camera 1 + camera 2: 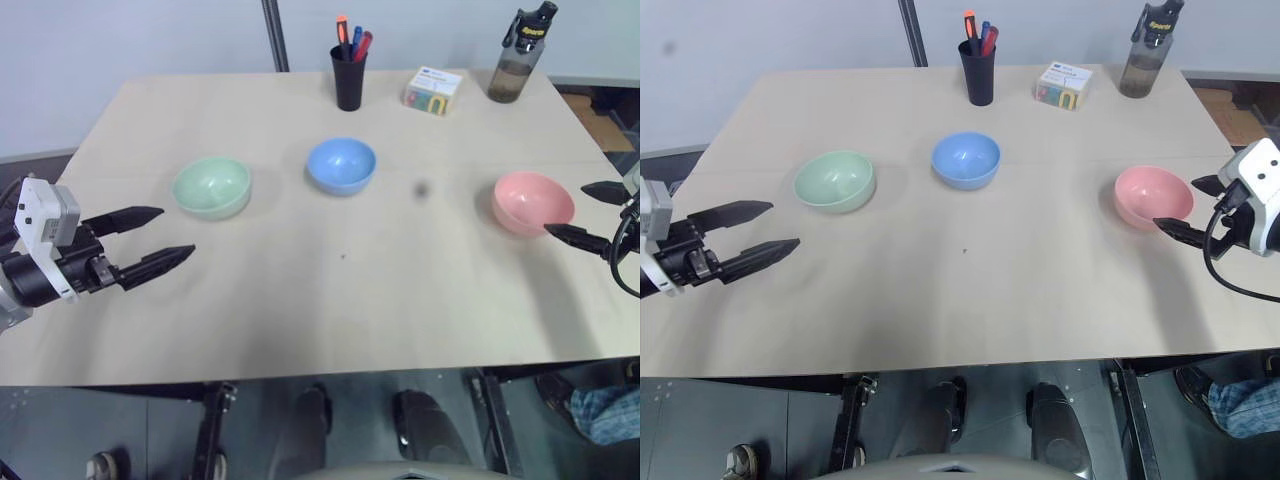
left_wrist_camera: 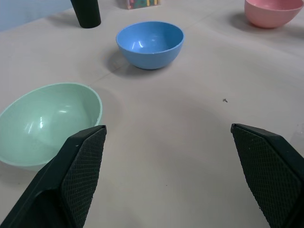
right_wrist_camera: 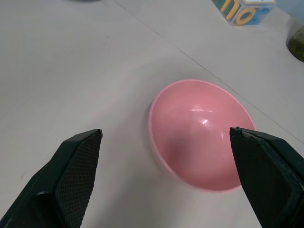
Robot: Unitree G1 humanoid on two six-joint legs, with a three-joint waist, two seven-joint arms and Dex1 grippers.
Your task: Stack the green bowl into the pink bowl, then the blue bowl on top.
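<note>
Three small bowls stand upright and apart in a row on the pale table point(image 1: 330, 300). The green bowl point(image 1: 211, 187) is at the left, the blue bowl point(image 1: 341, 165) in the middle, the pink bowl point(image 1: 533, 202) at the right. My left gripper point(image 1: 158, 238) hovers open just left of and nearer than the green bowl point(image 2: 45, 121), with nothing between its fingers. Over at the table's right edge, my right gripper point(image 1: 1183, 206) is open too, its fingertips close beside the pink bowl point(image 3: 199, 133), holding nothing.
Along the far edge stand a black cup of pens point(image 1: 349, 68), a small colourful box point(image 1: 433, 91) and a dark water bottle point(image 1: 520, 55). A wide stretch of bare tabletop lies in front of the bowls.
</note>
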